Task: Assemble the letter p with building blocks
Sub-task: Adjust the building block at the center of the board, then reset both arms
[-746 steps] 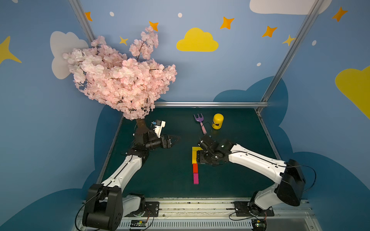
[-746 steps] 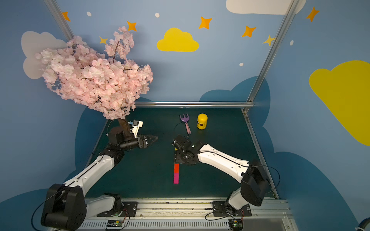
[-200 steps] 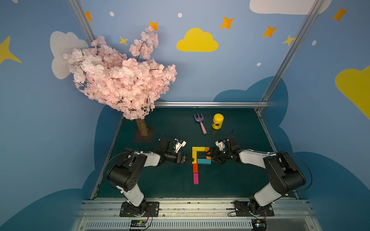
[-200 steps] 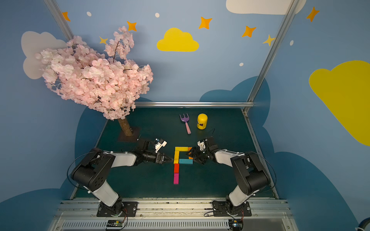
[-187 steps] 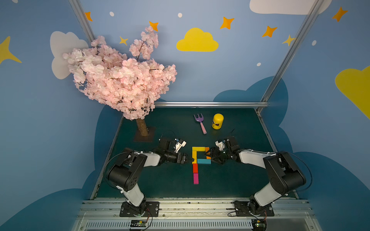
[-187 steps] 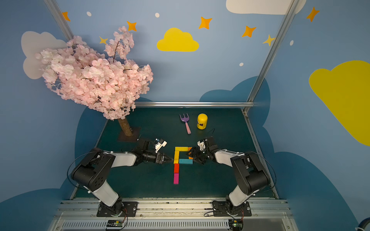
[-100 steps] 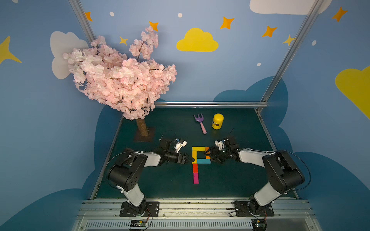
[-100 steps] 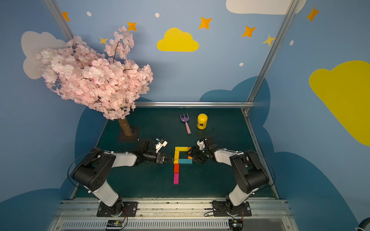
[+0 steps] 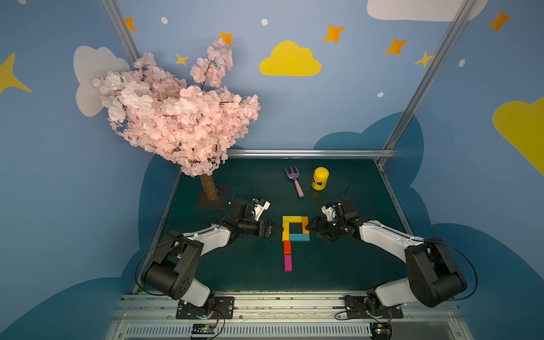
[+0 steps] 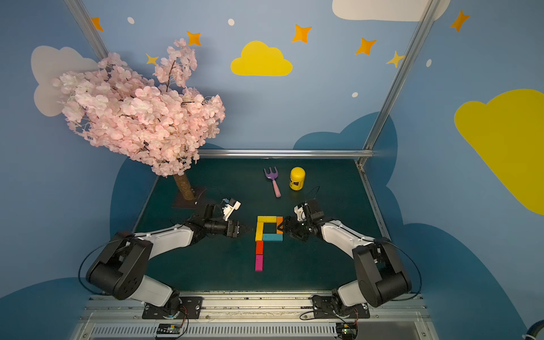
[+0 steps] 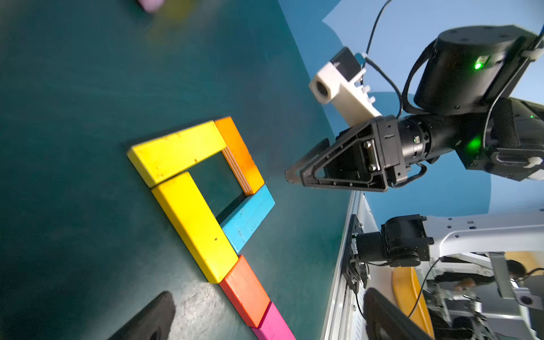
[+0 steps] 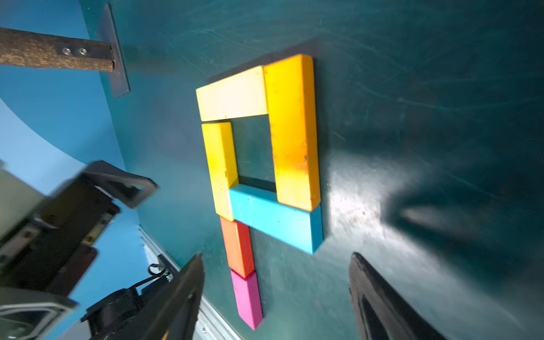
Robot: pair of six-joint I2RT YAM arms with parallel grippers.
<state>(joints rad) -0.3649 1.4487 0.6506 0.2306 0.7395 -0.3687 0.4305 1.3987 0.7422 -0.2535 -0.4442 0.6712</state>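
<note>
The letter p (image 9: 290, 235) lies flat at the middle of the green table in both top views. Two yellow blocks (image 9: 291, 219), an orange block (image 9: 305, 225) and a teal block (image 9: 299, 237) form its square loop. A red block (image 9: 287, 247) and a magenta block (image 9: 288, 262) form the stem. My left gripper (image 9: 275, 230) hovers low just left of the loop, open and empty. My right gripper (image 9: 311, 228) sits just right of the orange block, open. In the right wrist view its fingers (image 12: 191, 282) stand wide apart with nothing held.
A pink blossom tree (image 9: 176, 117) stands at the back left on a dark base plate (image 9: 212, 203). A purple toy fork (image 9: 294, 181) and a yellow canister (image 9: 320, 178) rest behind the P. Metal rails edge the table.
Since the earliest frames the loop has gained its orange and teal sides, and both arms have come down low beside the P. Over the last half second both arms have drawn back slightly from the P.
</note>
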